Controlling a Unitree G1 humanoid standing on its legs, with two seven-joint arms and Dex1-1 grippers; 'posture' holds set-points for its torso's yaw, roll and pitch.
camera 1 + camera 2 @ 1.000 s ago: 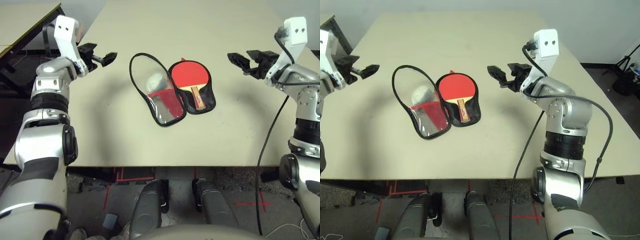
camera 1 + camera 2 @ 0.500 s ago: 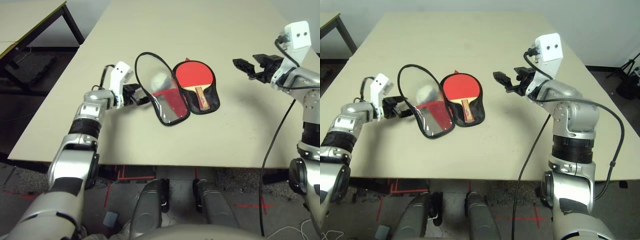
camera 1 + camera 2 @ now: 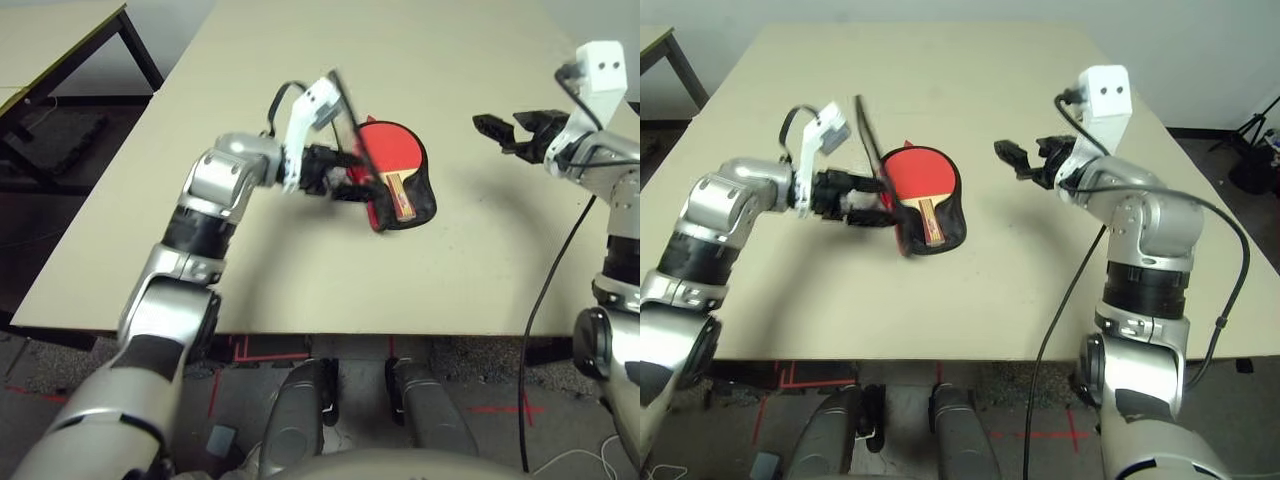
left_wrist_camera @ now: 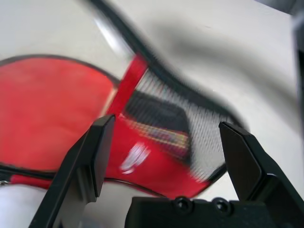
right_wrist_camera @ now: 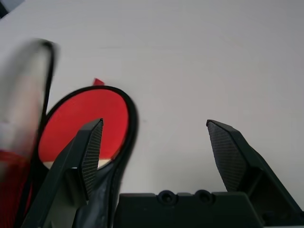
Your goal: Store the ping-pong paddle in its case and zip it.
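On the worktop [image 3: 480,270], left tool [image 3: 335,172] spread wide at the case [image 3: 932,238], its flap [image 3: 868,135] now standing nearly upright where it lay flat half a second ago. The paddle [image 3: 392,152] lies in the lower half. Right tool [image 3: 1021,161] hovers wide open, well apart, touching nothing.

Paddle [image 3: 388,148]: solid red rubber face, light wood handle with a red and a dark stripe. Case [image 3: 415,205]: black zipper edge and black lining around the paddle; raised flap [image 4: 161,123] shows red fabric, a red strap, grey mesh, clear plastic. Bench [image 3: 300,270]: plain beige. My forearms are silver, wrist housings white, both jaws' fingers black.
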